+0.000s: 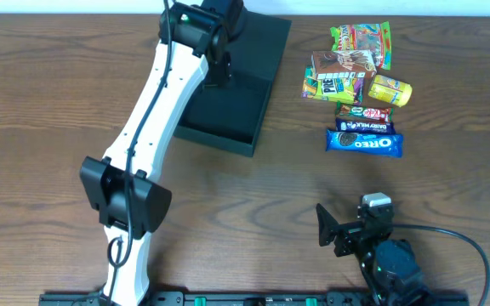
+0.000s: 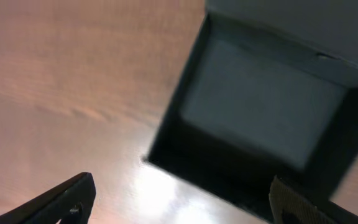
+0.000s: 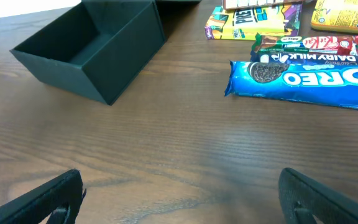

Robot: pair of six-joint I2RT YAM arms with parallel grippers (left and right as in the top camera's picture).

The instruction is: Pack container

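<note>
The container (image 1: pixel 236 93) is a dark teal-black box lying open at the back centre of the table, its flap lid (image 1: pixel 258 42) folded away behind it. Its empty inside (image 2: pixel 260 106) takes up the right part of the left wrist view. My left gripper (image 1: pixel 217 68) hangs over the box's left side. It is open (image 2: pixel 179 208), with one fingertip (image 2: pixel 64 199) over the bare table and the other (image 2: pixel 297 205) over the box wall. My right gripper (image 1: pixel 351 223) rests low at the front right, open (image 3: pixel 182 199) over bare wood. The box (image 3: pixel 92 46) lies ahead of it to the left.
Snack packets are clustered at the back right: a blue Oreo pack (image 1: pixel 364 143) (image 3: pixel 303 78), a Dairy Milk bar (image 1: pixel 364 126), a KitKat (image 1: pixel 364 111), a yellow packet (image 1: pixel 390 90), a green-yellow packet (image 1: pixel 334 85), a brown one (image 1: pixel 343 61) and a colourful bag (image 1: pixel 361 38).
</note>
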